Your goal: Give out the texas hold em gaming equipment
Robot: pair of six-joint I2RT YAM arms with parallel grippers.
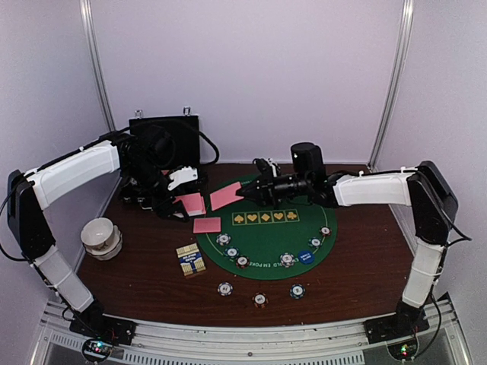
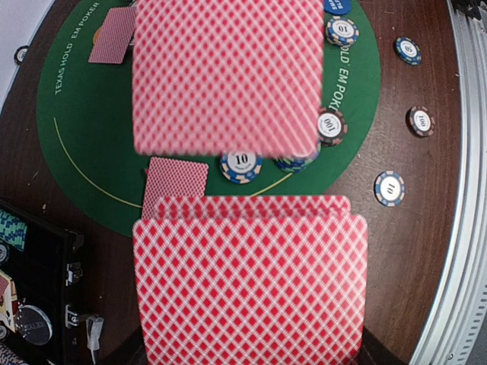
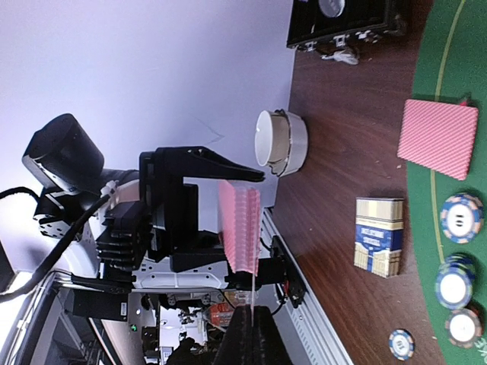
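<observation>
My left gripper (image 1: 185,201) is shut on a deck of pink-backed cards (image 2: 249,281), which fills the lower half of the left wrist view and hides the fingers. My right gripper (image 3: 250,318) is shut on the edge of one card (image 1: 225,197). That card hangs between the deck and the fingers and shows blurred and close in the left wrist view (image 2: 227,76). One card (image 1: 206,224) lies at the green mat's (image 1: 266,242) left edge. Another card (image 2: 112,36) lies farther in on the mat. Striped-edge chips (image 1: 287,259) and a blue button (image 1: 306,257) sit on the mat, and three chips (image 1: 260,299) lie on the wood in front.
A black chip case (image 1: 163,144) stands open at the back left, behind the left arm. A white bowl (image 1: 101,237) sits near the left edge. A blue and cream card box (image 1: 191,260) lies left of the mat. A metal rail (image 1: 251,334) runs along the near edge.
</observation>
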